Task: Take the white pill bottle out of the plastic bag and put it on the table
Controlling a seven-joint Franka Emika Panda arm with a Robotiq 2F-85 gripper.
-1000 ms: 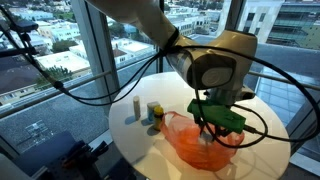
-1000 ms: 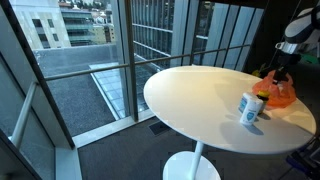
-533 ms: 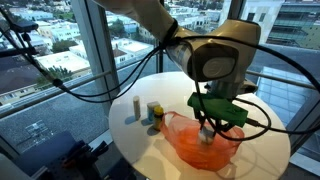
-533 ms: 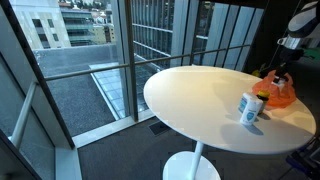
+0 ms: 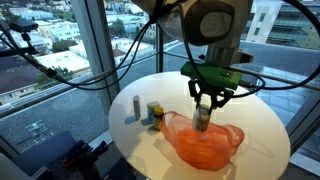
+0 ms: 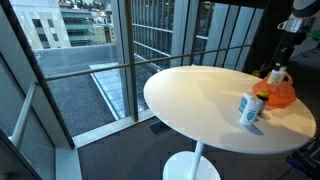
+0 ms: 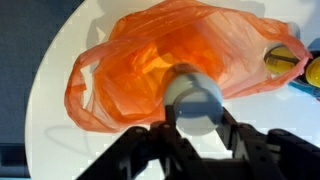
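My gripper is shut on the white pill bottle and holds it upright in the air above the orange plastic bag. In the wrist view the bottle sits between my dark fingers, with the open bag spread on the white table below. In an exterior view the bottle hangs just above the bag at the table's far edge.
A white cylinder, a small yellow-capped bottle and a blue item stand on the round white table beside the bag. Glass windows surround the table. Cables hang from the arm.
My gripper has risen out of the bag with the white pill bottle in it. The bag has stayed on the table.
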